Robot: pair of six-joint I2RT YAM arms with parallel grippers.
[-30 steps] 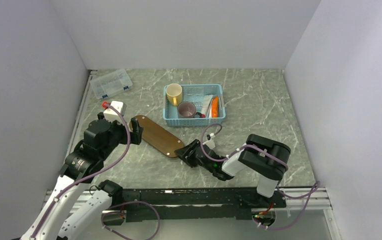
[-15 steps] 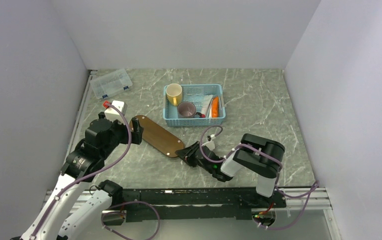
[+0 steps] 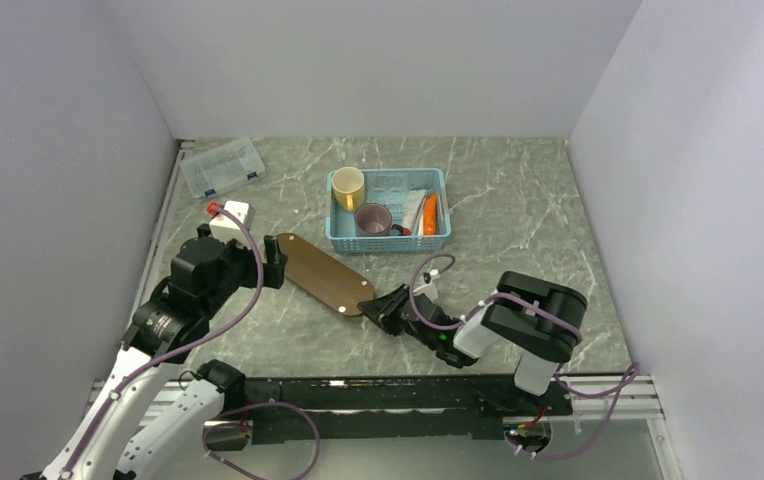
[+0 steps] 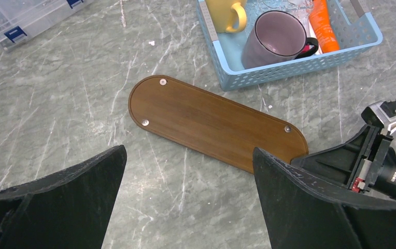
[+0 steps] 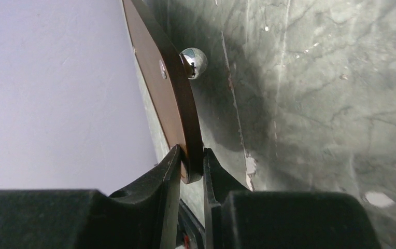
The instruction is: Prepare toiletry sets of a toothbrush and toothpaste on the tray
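The dark brown tray point(image 3: 323, 272) lies aslant on the marble table, between my two arms. My right gripper point(image 3: 370, 308) is shut on its near right rounded end; in the right wrist view the tray's point(image 5: 167, 88) edge sits pinched between both fingers of the gripper point(image 5: 191, 150). My left gripper point(image 3: 273, 262) hovers by the tray's far left end, open and empty point(image 4: 188, 150), with the tray point(image 4: 214, 122) just ahead of it. An orange toothpaste tube point(image 3: 430, 213) lies in the blue basket. I cannot make out the toothbrush.
A light-blue mesh basket point(image 3: 390, 243) behind the tray holds a yellow mug point(image 3: 348, 186), a purple mug point(image 3: 372, 218) and tubes. A clear compartment box point(image 3: 222, 166) sits at the back left. A round metal foot point(image 5: 193, 62) shows under the tray.
My right gripper has closed on the tray's near end, and the tray has slid a little to the right with it. The left arm has hardly moved.
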